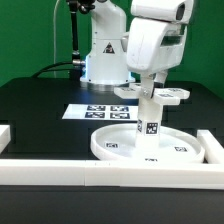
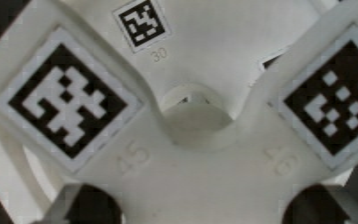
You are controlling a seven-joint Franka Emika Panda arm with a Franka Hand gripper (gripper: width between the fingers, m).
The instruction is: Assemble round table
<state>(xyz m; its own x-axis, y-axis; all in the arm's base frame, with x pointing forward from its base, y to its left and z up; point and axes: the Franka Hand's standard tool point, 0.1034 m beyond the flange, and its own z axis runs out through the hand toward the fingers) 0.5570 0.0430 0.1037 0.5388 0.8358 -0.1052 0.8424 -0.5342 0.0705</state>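
The pincer (image 1: 152, 97) gripped the cross-shaped foot piece (image 1: 165, 96); directly below it stood the cylinder leg (image 1: 151, 123) on the round disc (image 1: 112, 146).

The big round disc (image 1: 148, 143) is white with a raised rim. It lies flat, with small black-and-white square markers on it. The short white leg (image 1: 152, 118) stands upright near the middle of the disc and has a marker on its side. The cross-shaped foot piece (image 1: 165, 96) sits flat on top of the leg. Up close, the foot piece (image 2: 194, 115) shows big square markers on its arms.
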